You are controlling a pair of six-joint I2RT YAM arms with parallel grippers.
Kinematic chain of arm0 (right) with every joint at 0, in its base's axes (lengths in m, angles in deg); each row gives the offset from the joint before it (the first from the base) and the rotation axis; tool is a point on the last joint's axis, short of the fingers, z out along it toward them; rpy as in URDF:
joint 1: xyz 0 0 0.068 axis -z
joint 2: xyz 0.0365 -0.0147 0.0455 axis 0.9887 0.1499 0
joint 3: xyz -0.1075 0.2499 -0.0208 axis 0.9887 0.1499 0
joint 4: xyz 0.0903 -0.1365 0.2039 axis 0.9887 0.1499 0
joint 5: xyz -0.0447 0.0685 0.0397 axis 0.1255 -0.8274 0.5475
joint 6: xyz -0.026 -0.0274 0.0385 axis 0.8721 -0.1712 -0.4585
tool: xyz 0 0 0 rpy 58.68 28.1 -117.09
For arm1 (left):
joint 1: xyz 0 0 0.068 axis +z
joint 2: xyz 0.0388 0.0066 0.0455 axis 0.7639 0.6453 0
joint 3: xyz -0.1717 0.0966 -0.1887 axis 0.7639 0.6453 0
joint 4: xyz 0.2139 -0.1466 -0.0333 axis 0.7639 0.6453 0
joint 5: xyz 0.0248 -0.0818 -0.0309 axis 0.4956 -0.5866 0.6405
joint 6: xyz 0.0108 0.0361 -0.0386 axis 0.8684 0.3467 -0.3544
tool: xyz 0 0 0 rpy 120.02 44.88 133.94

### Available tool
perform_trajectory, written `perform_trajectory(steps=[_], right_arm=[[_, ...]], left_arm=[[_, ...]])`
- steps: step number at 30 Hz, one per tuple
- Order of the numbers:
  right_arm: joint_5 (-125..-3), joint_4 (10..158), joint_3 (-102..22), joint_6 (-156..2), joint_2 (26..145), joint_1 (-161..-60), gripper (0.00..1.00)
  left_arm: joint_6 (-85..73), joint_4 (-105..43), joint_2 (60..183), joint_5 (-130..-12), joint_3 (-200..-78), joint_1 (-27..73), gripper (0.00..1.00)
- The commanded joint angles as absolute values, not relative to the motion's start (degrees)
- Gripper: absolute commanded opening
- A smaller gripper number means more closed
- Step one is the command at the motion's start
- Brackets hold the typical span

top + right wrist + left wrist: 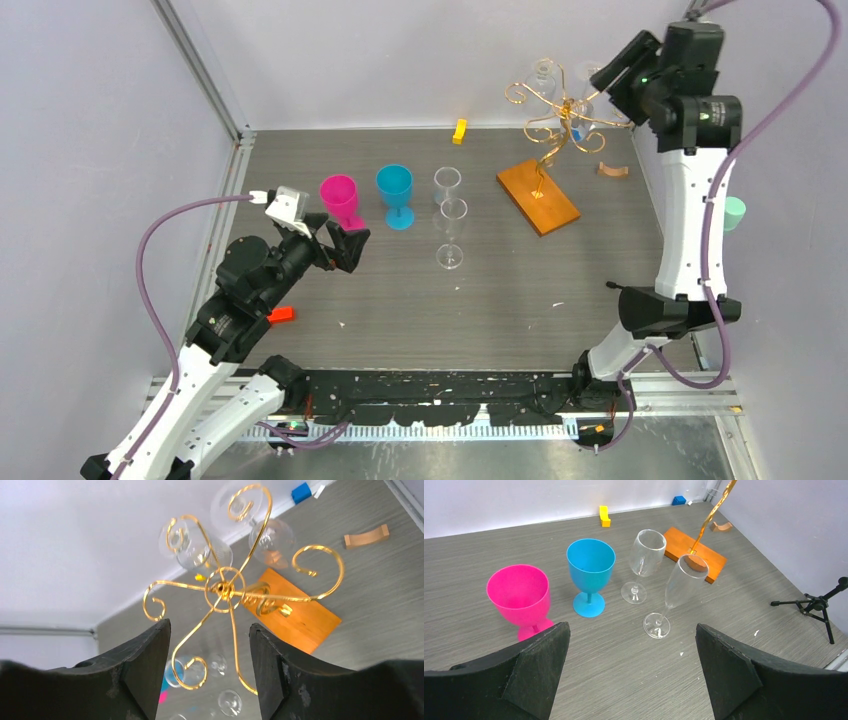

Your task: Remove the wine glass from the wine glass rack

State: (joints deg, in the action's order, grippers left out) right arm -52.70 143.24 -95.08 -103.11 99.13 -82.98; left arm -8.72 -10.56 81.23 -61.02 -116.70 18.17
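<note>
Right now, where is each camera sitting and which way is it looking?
Top: high and behind, looking down at the grey table; left arm and right arm show.
Left wrist: low, facing across at the pink plastic goblet; left fingers at the bottom.
Right wrist: above the gold wire rack, looking down; right fingers at the bottom.
Shared: all three see the rack's orange wooden base.

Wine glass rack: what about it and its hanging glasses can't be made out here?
- Top external: the hanging wine glasses are small and faint, and how they sit in the wine glass rack is unreadable.
- Left wrist: the top edge cuts off the rack above its lower stem, so no hanging glasses show.
- Right wrist: looking down at a slant, the height between the right hand and the rack cannot be judged.
</note>
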Motion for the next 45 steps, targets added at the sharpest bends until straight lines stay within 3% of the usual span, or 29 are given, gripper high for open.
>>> perform_trajectory(steps=[1, 8, 15, 45], right_arm=[[-61.90, 138.78, -98.32, -110.34, 100.84, -75.55, 0.63], [-67.27, 133.42, -100.22, -115.57, 106.83, -69.29, 0.57], [-71.01, 122.60, -92.09, -117.78, 106.39, -68.78, 0.54], [-70.40, 115.34, -90.93, -124.83, 115.73, -68.78, 0.40]], left_arm=[[-7.94, -11.50, 81.12, -60.78, -117.77, 18.34, 1.00], [-7.95, -11.20, 80.86, -60.77, -117.67, 18.34, 1.00], [-8.38, -11.62, 80.68, -60.92, -117.79, 18.34, 1.00], [-9.88, -10.40, 79.72, -61.87, -119.22, 18.34, 1.00]])
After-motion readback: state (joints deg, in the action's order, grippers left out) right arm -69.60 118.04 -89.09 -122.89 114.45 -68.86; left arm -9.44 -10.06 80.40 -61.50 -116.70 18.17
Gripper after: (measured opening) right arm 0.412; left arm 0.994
